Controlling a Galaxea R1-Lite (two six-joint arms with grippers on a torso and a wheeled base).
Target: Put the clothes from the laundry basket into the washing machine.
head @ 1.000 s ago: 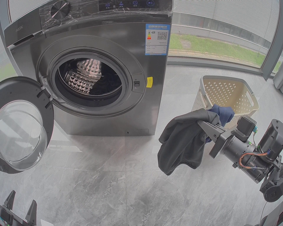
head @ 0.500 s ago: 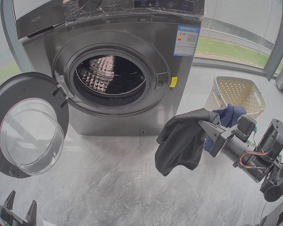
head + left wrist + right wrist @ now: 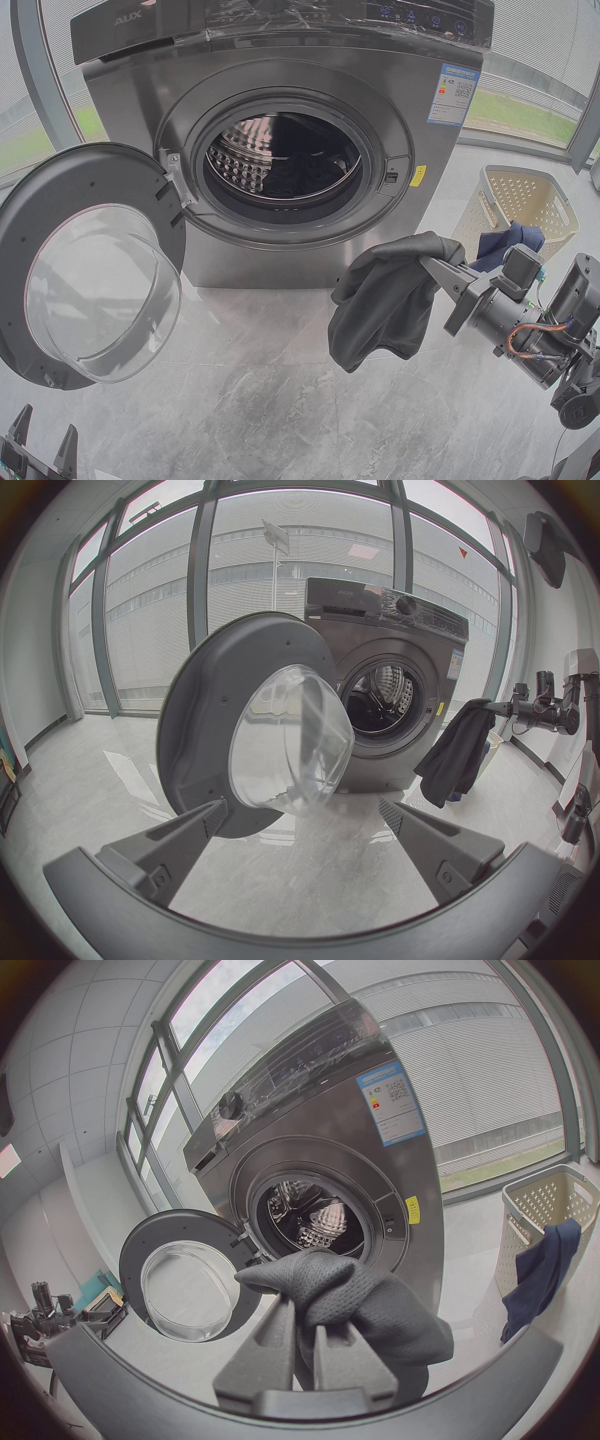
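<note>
Charcoal garment [image 3: 381, 300], navy garment [image 3: 509, 240], beige star-punched basket [image 3: 528, 197], grey washing machine [image 3: 125, 106]

The right hand [image 3: 439, 264], held out forward, pinches a grey garment [image 3: 381, 300]; the left hand [image 3: 300, 806] sits low, fingers [image 3: 181, 839] spread.

Left gripper [image 3: 300, 806] spread wide, low over the floor [image 3: 300, 880], facing the open washing machine [image 3: 400, 667].
Round door [image 3: 200, 730] is swung fully out, its clear glass bowl [image 3: 290, 739] bulging toward the camera, seen past the two fingers [image 3: 181, 842]. Steel drum [image 3: 382, 699] shows through the port. Beside the machine and farther off, right gripper [image 3: 494, 707] pinches a dark grey garment [image 3: 456, 755] that hangs limp above the floor. Tall windows [image 3: 150, 605] stand behind.
</note>
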